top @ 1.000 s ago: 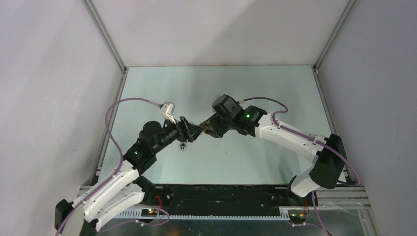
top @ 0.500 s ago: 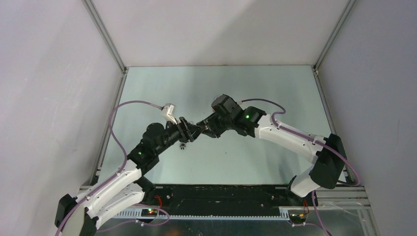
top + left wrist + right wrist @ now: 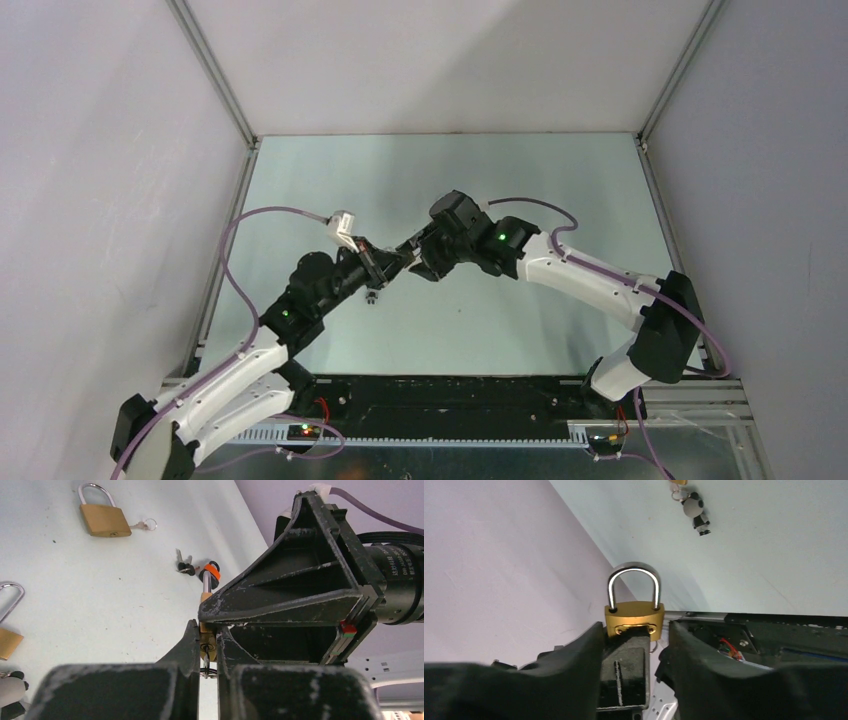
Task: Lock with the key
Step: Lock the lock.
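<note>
Reaching in from their bases at the near edge of the table (image 3: 520,180), the two arms meet tip to tip over its middle. The left pincer (image 3: 206,640) is clenched, fingers almost together, on a small brass-coloured piece with a hole and a wire ring hanging from it. This is the near end of the padlock (image 3: 634,616), its brass body with the keyhole. Whether the key's blade is in the keyhole cannot be told. The right pincer (image 3: 634,632) is letting go of that padlock, opening at the two sides of its brass body, clear of the table, with the steel shackle (image 3: 633,582) pointing away from the left pincer; whether the shackle is latched cannot be told. Beyond, on the table in the left wrist view, an orange-and-black piece (image 3: 211,573) shows just past the shackle. After it comes a small bunch of dark-headed keys (image 3: 184,568), and farthest a second padlock (image 3: 104,520) with a ringed key (image 3: 142,526) beside it. A third padlock (image 3: 7,641) lies at that view's left edge, partly cut off.
</note>
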You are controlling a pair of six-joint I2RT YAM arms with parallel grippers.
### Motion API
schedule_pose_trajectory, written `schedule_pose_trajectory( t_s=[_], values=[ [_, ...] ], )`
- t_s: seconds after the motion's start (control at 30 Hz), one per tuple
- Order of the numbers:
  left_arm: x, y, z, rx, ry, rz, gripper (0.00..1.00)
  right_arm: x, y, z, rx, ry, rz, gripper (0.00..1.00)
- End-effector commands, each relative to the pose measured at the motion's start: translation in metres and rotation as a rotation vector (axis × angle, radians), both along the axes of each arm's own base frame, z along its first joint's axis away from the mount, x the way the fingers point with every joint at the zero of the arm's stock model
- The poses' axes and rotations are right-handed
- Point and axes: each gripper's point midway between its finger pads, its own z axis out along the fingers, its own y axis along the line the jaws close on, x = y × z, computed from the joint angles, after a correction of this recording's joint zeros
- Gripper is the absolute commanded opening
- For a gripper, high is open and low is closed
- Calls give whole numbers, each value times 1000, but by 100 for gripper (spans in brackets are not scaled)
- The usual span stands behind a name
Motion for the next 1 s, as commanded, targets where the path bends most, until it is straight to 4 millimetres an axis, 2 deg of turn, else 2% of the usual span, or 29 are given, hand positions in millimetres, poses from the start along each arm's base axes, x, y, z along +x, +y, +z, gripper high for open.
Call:
schedule_pose_trajectory(
  t_s=[0.0,0.07,0.13,0.2,0.23,0.27,0.3,0.33,0.37,0.4,0.43,0.47,0.67,0.7,0.8,0.97],
  values=[
    [6,10,10,34,-100,41,0,5,-21,9,-60,-80,16,67],
    [6,11,14,39,-119,40,0,9,-35,12,-95,-122,13,79],
    [4,8,17,45,-133,17,0,14,-47,17,-102,-188,29,81],
    [-2,2,22,52,-156,-38,0,19,-58,25,-86,-280,68,82],
    [-4,-1,28,55,-177,-66,0,27,-66,33,-73,-381,98,81],
    [-10,-7,29,55,-183,-117,0,27,-62,36,-20,-452,151,80],
    [-12,-10,37,60,-211,-145,0,29,-72,49,-23,-582,212,77],
    [-19,-15,38,60,-218,-198,0,19,-70,63,55,-688,282,75],
    [-26,-20,44,59,-242,-249,0,24,-79,66,33,-782,319,71],
    [-29,-23,47,62,-256,-279,0,12,-81,77,84,-875,371,70],
    [-38,-28,53,52,-273,-341,0,13,-89,79,53,-966,411,69],
    [-42,-31,60,50,-298,-371,0,0,-92,88,87,-1038,470,69],
    [-78,-46,81,29,-381,-620,0,-50,-105,104,73,-1363,781,70],
    [-83,-46,85,24,-395,-651,0,-62,-104,106,105,-1393,831,70],
    [-93,-46,95,20,-446,-700,0,-81,-104,115,111,-1493,875,71],
    [-104,-47,116,5,-515,-761,0,-98,-103,118,132,-1547,933,69]
  ],
)
